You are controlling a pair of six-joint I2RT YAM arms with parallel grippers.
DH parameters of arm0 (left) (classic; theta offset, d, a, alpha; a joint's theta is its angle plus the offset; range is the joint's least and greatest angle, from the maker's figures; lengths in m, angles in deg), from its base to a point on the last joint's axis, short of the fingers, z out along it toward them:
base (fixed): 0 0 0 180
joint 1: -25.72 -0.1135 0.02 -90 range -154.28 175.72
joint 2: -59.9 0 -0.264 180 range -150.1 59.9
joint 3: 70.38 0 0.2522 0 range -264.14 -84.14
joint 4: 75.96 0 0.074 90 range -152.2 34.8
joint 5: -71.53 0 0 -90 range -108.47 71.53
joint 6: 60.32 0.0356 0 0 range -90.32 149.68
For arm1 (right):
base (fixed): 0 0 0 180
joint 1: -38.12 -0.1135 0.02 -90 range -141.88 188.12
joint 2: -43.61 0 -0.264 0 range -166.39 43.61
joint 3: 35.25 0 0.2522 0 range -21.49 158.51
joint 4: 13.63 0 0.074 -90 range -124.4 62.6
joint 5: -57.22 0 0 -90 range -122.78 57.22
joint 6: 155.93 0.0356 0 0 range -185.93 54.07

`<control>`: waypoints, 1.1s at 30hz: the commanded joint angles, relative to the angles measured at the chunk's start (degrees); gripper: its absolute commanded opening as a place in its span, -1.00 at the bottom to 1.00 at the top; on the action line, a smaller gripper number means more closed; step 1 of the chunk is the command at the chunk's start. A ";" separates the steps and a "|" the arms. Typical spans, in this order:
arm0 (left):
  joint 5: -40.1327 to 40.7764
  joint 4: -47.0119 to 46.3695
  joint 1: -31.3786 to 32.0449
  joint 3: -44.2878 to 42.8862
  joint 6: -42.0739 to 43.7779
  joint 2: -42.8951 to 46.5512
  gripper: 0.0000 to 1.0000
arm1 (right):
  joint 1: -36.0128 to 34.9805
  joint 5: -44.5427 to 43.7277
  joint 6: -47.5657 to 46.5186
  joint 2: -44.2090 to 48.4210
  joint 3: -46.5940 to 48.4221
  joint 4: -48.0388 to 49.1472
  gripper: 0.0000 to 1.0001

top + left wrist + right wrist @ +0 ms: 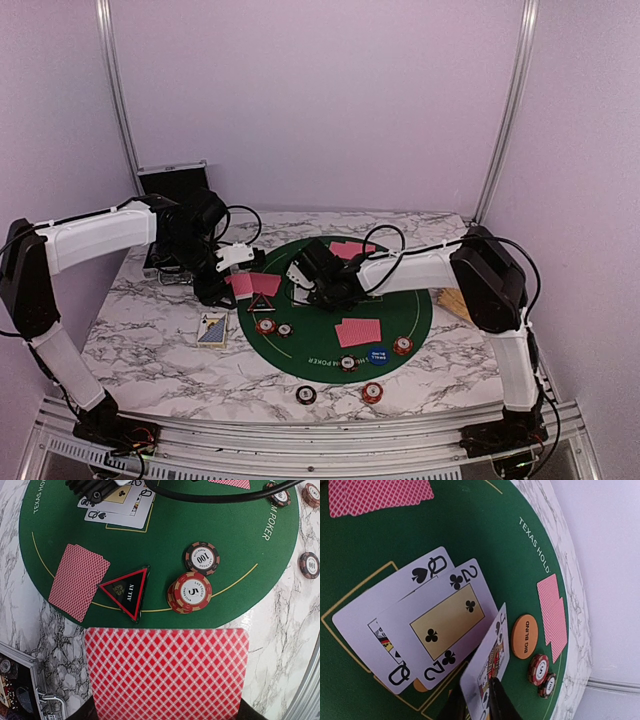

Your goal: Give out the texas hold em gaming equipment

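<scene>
Cards held: left claw (222, 288) pinches a deck of pink-red-backed playing cards (165, 670), fingers hidden beneath, above the marble surface (280, 645); right claw (477, 697) nips a face-up court card (487, 662), bottom cropped, over the green felt mat (365, 555).

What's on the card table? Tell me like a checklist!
Surface: marble table with a round green mat.
Job's things: two face-up cards, face-down pairs, chips, orange button, black triangle.
Clutter: black case at the back left.
Grippers: left gripper partly open around red-backed cards; right gripper at a third face-up card, grip unclear.
Cables: black cable over the mat.
Surroundings: lilac walls, metal posts.
</scene>
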State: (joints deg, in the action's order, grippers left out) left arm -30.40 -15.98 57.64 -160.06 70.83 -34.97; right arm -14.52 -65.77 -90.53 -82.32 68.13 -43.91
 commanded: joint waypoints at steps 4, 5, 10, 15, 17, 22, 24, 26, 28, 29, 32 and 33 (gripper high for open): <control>-0.48 -0.29 -0.28 -1.08 0.33 1.54 -1.00 | -0.61 4.55 3.52 0.91 -0.64 -1.77 -0.14; -0.50 -0.26 -0.28 -1.07 0.34 1.54 -1.00 | -0.62 4.96 3.85 1.46 -1.05 -1.55 -0.04; -0.49 -0.25 -0.29 -1.10 0.25 1.60 -1.00 | -0.45 7.20 5.68 4.28 -1.69 -1.91 0.20; -0.59 -0.25 -0.28 -0.99 0.21 1.84 -1.00 | 0.73 8.72 9.22 8.03 -1.01 -2.92 0.43; -0.76 -0.25 -0.28 -1.06 0.20 1.84 -1.00 | 1.82 10.06 12.29 10.45 -0.19 -3.02 0.70; -0.96 -0.30 -0.28 -1.28 0.01 1.96 -1.00 | 6.78 16.54 20.74 15.56 1.21 -2.28 0.98; -1.11 -0.27 -0.28 -1.37 -0.05 2.10 -1.00 | 9.51 20.25 23.98 17.44 1.07 -1.58 0.98; -1.16 -0.26 -0.28 -1.30 -0.06 2.36 -1.00 | 12.98 29.62 28.20 19.00 0.45 -0.38 0.98; -1.20 -0.33 -0.28 -1.30 -0.01 2.51 -1.00 | 16.70 40.96 31.69 18.67 1.34 -1.19 0.98; -1.20 -0.34 -0.28 -1.25 -0.01 2.50 -1.00 | 18.24 45.54 33.09 18.05 1.76 -1.52 0.98; -1.43 -0.34 -0.28 -1.33 -0.01 2.41 -1.00 | 18.97 49.58 35.09 15.46 4.88 -5.95 0.98; -1.40 -0.34 -0.28 -1.35 -0.06 2.41 -1.00 | 18.33 49.45 35.34 15.31 5.08 -6.25 0.98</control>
State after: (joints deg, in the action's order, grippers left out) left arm -30.46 -15.98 57.64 -160.09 70.81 -34.75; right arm 4.76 -27.79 -60.94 -64.72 69.55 -46.12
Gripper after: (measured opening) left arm 0.660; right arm 0.989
